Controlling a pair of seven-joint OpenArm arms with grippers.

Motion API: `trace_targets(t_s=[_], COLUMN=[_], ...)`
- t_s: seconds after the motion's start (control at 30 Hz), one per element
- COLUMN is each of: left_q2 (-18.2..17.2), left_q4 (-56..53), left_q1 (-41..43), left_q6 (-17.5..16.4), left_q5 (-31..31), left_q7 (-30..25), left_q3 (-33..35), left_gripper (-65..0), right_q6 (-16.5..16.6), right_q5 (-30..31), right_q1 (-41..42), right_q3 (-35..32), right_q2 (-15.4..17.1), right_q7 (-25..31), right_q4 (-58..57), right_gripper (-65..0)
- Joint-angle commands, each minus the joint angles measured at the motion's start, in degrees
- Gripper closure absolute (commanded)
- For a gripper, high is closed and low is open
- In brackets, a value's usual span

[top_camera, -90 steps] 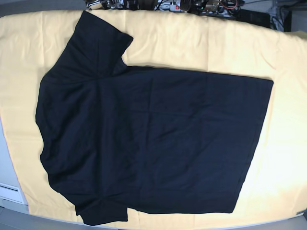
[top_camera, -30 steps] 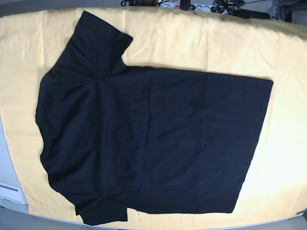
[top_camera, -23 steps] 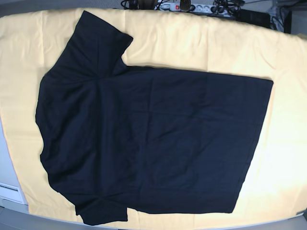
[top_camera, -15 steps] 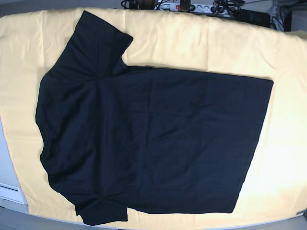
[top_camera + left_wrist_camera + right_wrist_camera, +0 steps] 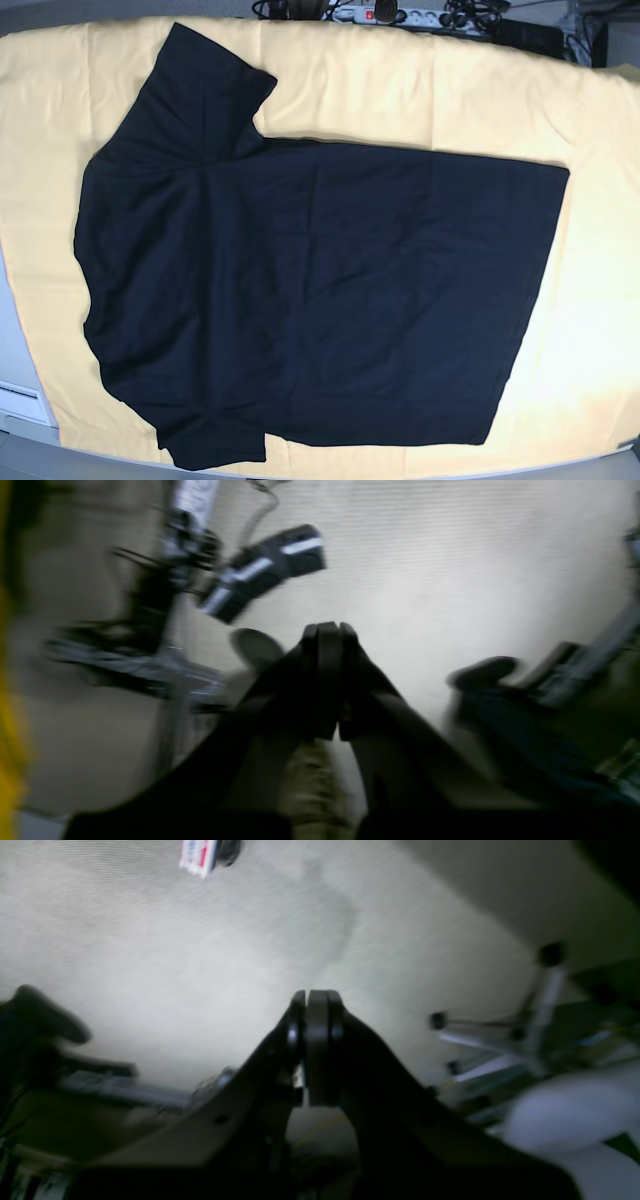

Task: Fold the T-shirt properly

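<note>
Flat, one black T-shirt (image 5: 310, 290) on one yellow cloth (image 5: 420, 95); left gripper (image 5: 327, 680) fingers together, right gripper (image 5: 315, 1045) fingers together

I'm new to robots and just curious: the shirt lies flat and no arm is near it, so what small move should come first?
Probably open a hand and reach down to a sleeve: the T-shirt lies spread and unfolded, both hands shut, off the table.
</note>
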Motion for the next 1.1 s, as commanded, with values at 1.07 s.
trace_targets(t_s=[1.07], left_q2=[-3.5], left_q4=[25.4], left_q1=[2.1], left_q6=[24.5], left_q5=[48.4], left_q7=[11.2], left_q3=[-10.6], left_gripper=[0.0], right_q6=[-16.5], right_q5=[-25.0], right_q1=[-3.7], right_q3=[0.1], right_q2=[2.9], right_q7=[3.3], right_q4=[20.7], right_gripper=[0.0])
